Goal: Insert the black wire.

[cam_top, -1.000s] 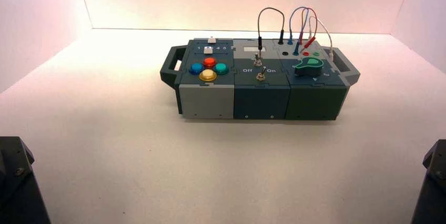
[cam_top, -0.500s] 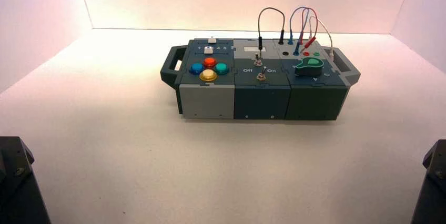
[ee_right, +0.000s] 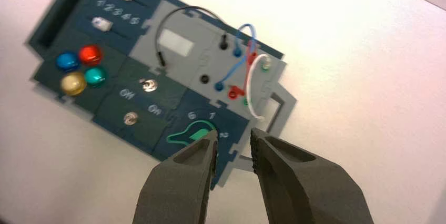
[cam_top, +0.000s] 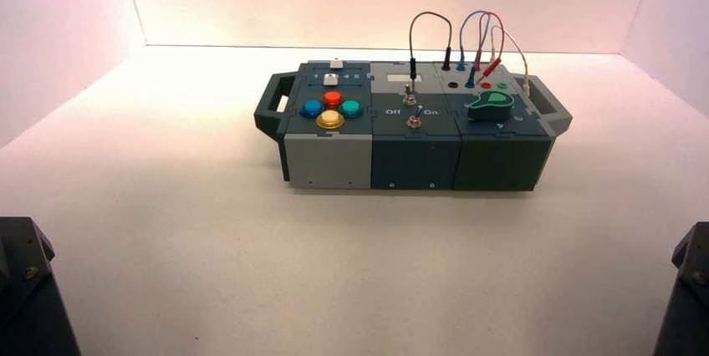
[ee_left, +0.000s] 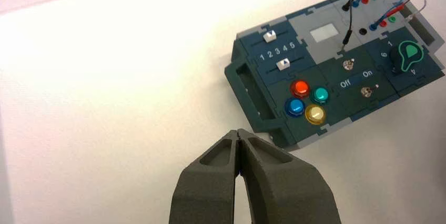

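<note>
Black wire (ee_right: pixel 173 21) arches over the box's (ee_right: pixel 158 145) grey panel, one plug seated, its loose plug (ee_right: pixel 161 58) standing upright beside the display; my right gripper (ee_right: pixel 232 145), parted and empty, hovers above, nearer than my closed left gripper (ee_left: pixel 238 135)

On the box (ee_left: pixel 336 77), "1 2 3 4 5" is printed between the sliders (ee_left: pixel 276 50); "Off" and "On" are printed between the toggle switches (ee_left: pixel 357 79).
</note>
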Robot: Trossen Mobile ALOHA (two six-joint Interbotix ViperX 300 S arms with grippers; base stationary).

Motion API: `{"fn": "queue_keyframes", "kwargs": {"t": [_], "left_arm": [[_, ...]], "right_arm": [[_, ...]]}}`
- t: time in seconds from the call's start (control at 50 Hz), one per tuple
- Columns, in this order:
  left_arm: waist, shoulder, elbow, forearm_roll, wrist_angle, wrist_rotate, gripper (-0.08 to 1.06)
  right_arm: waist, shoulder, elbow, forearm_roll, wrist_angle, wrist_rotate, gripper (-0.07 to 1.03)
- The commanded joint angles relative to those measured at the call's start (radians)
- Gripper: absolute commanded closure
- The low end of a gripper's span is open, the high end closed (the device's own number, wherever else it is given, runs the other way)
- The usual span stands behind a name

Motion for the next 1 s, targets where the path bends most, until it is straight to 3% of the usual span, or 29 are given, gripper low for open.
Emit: {"fn": "queue_keyframes", "kwargs": {"t": [0.02, 0.04, 0.16, 0.3, 0.42, 0.56, 0.64, 0.66, 0.74, 0.76, 0.78, 0.92, 1.0], "left_arm": [[-0.005, 0.025, -0.029, -0.003, -0.020, -0.006, 1.01], [-0.006, 0.028, -0.029, -0.003, -0.026, -0.006, 1.01], [-0.006, 0.043, -0.029, -0.003, -0.063, -0.006, 1.01], [-0.006, 0.077, -0.032, -0.003, -0.075, -0.003, 1.01], [-0.005, 0.104, -0.031, -0.002, -0.078, 0.005, 1.01], [-0.021, 0.121, -0.035, -0.003, -0.074, 0.029, 1.01], [-0.049, 0.127, -0.044, -0.002, -0.063, 0.067, 1.01], [-0.066, 0.129, -0.052, -0.002, -0.051, 0.094, 1.01], [-0.097, 0.132, -0.061, -0.003, -0.029, 0.143, 1.01], [-0.118, 0.132, -0.067, -0.005, -0.020, 0.179, 1.01], [-0.127, 0.132, -0.067, -0.006, -0.020, 0.195, 1.01], [-0.167, 0.123, -0.067, -0.032, -0.031, 0.224, 1.01], [-0.179, 0.107, -0.057, -0.072, -0.069, 0.239, 1.01]], "right_arm": [[0.081, 0.021, -0.048, -0.107, -0.034, 0.141, 0.57], [0.100, 0.031, -0.052, -0.115, -0.044, 0.166, 0.53], [0.141, 0.072, -0.071, -0.103, -0.054, 0.195, 0.46], [0.150, 0.126, -0.075, -0.035, -0.064, 0.190, 0.36], [0.155, 0.160, -0.060, 0.006, -0.107, 0.184, 0.35], [0.175, 0.195, -0.051, 0.018, -0.147, 0.184, 0.35], [0.187, 0.222, -0.058, 0.020, -0.152, 0.183, 0.35], [0.190, 0.232, -0.060, 0.020, -0.152, 0.183, 0.35], [0.198, 0.252, -0.066, 0.020, -0.158, 0.183, 0.35], [0.204, 0.270, -0.071, 0.023, -0.163, 0.183, 0.35], [0.207, 0.276, -0.072, 0.023, -0.166, 0.181, 0.35], [0.219, 0.313, -0.086, 0.028, -0.187, 0.183, 0.35], [0.225, 0.334, -0.092, 0.029, -0.206, 0.183, 0.35]]}}
